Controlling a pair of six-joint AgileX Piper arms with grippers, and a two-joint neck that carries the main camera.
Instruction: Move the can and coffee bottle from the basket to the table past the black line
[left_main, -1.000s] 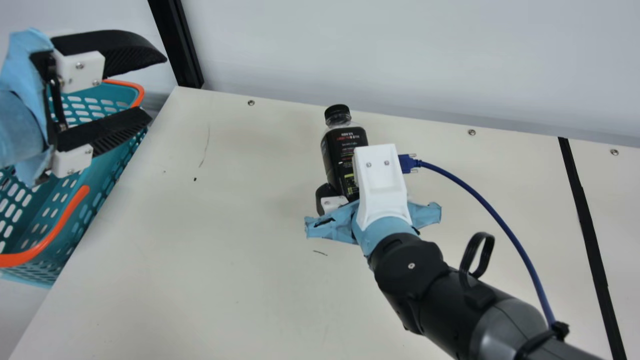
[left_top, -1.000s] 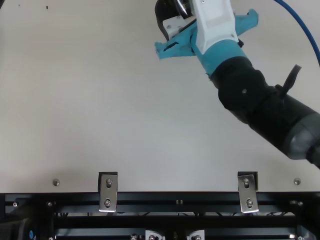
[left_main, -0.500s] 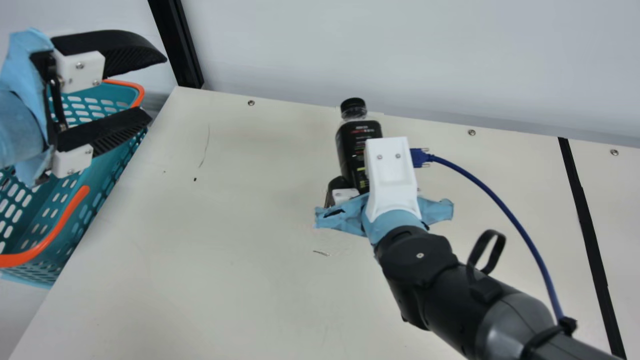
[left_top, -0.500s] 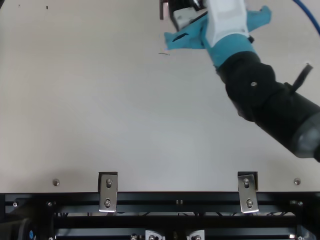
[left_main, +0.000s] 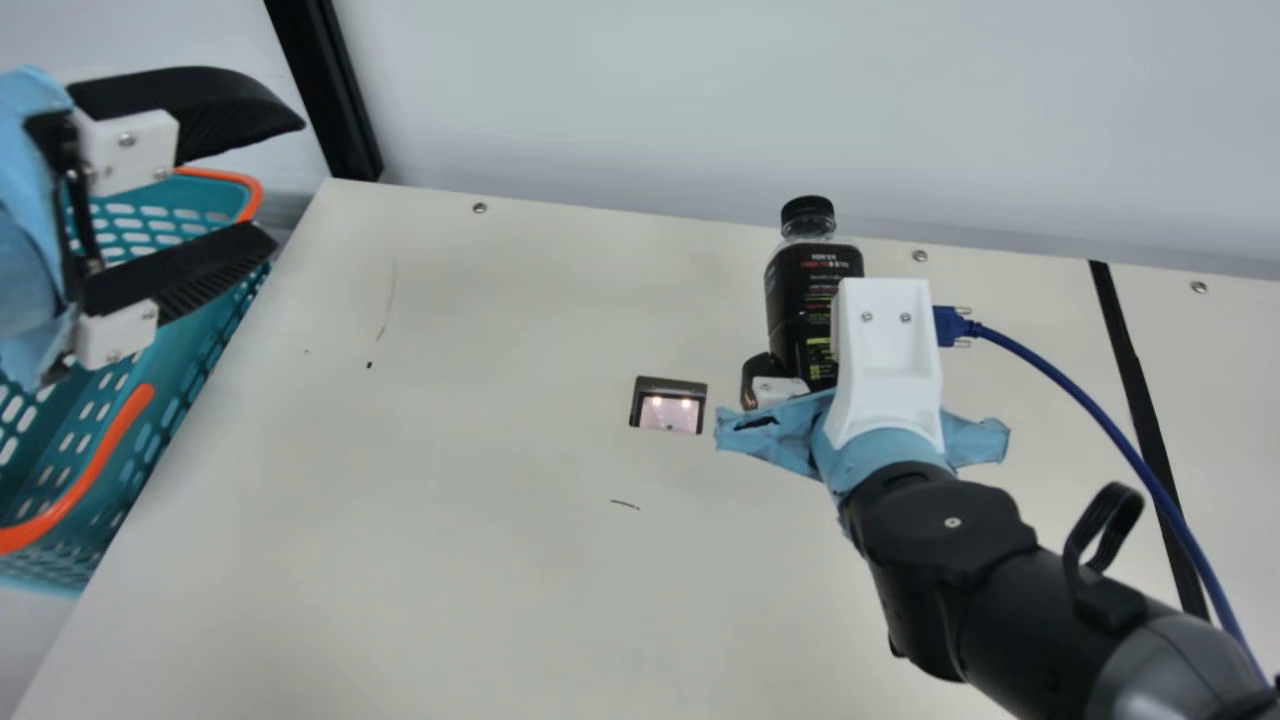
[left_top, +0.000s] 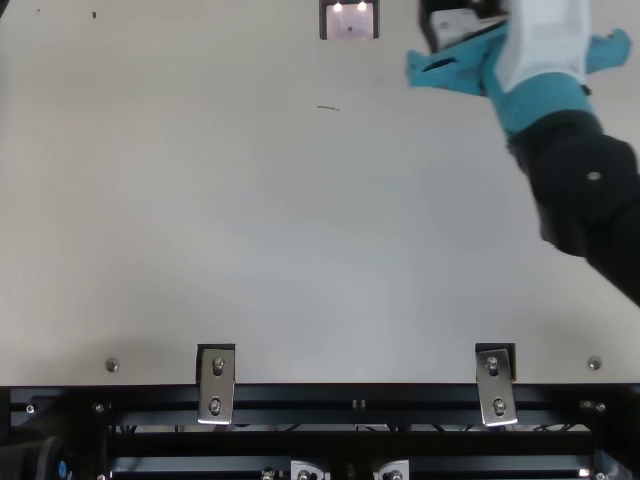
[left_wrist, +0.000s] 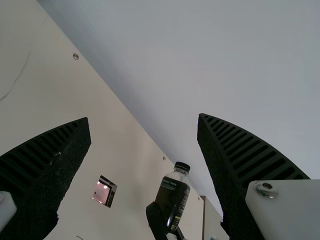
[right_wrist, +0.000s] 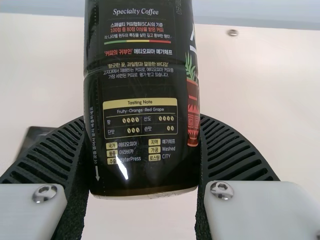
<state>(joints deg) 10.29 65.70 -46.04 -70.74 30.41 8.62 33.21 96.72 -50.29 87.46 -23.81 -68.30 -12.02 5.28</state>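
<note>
1. Gripping the coffee bottle (left_main: 800, 300) with its long axis upright, our right pincer (right_wrist: 142, 117) has it short of the black line (left_main: 1136, 390).
2. Our spread, empty left pincer (left_main: 290, 183) is farther from that line.
3. We judge: carry across it.

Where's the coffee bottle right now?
The bottle is in the right gripper, right of centre in the main view, left of the black line.

A black post (left_main: 328, 90) rose at the far left beside a pale wall (left_main: 750, 100), a small dark-framed rectangle (left_main: 668, 412) showed two bright spots near the middle, and metal brackets (left_top: 216, 385) sat along the near edge.
</note>
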